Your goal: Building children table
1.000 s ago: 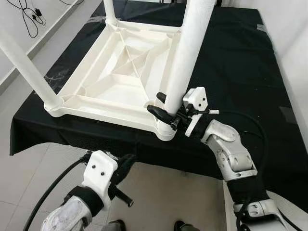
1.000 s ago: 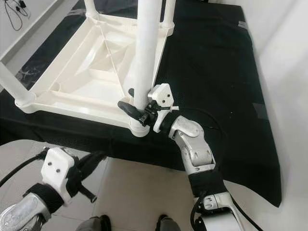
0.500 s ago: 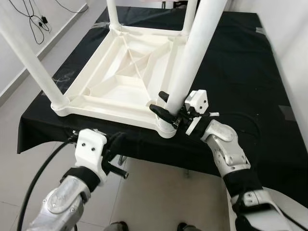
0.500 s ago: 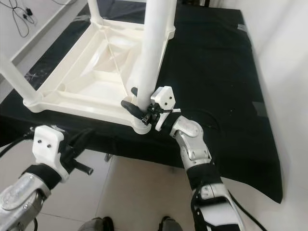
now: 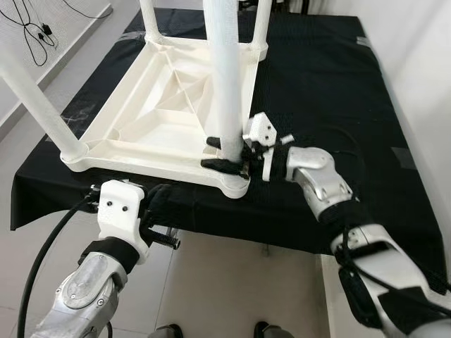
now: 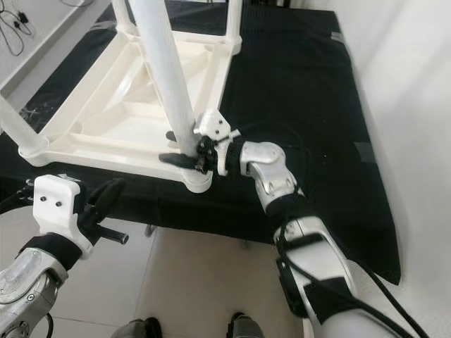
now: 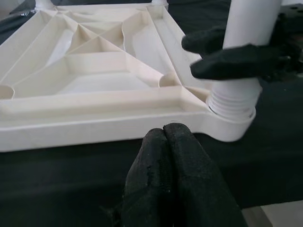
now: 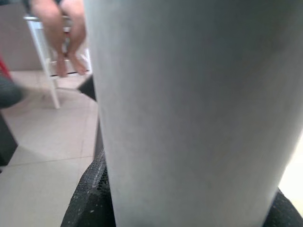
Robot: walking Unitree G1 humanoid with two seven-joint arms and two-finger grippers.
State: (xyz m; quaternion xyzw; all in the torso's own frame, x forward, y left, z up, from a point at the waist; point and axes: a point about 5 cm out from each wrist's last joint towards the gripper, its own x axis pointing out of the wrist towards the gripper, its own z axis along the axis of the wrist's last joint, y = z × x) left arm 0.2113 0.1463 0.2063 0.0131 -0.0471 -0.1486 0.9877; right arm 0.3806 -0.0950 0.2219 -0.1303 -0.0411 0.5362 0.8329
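white plastic children's table lay upside down on a black cloth that covered a larger table, its ribbed underside facing up and its near edge close to the cloth's near edge. four white legs stood up from its corners — the near-right leg rose from a threaded socket at the near-right corner. the right gripper reached in from the right, and its two black fingers were clamped on that leg just above the socket, one finger on the near side and one on the far side. in the right wrist view the leg stood directly against the fingers, with a person's bare legs by a white stool on the tiled floor behind. the near-left leg stood at the near-left corner; two far legs stood at the far edge. the left gripper hung below the cloth's near edge, in front of the tabletop's near rim — its fingers pressed together on nothing, apart from the plastic. black cables hung on the wall at the far left.
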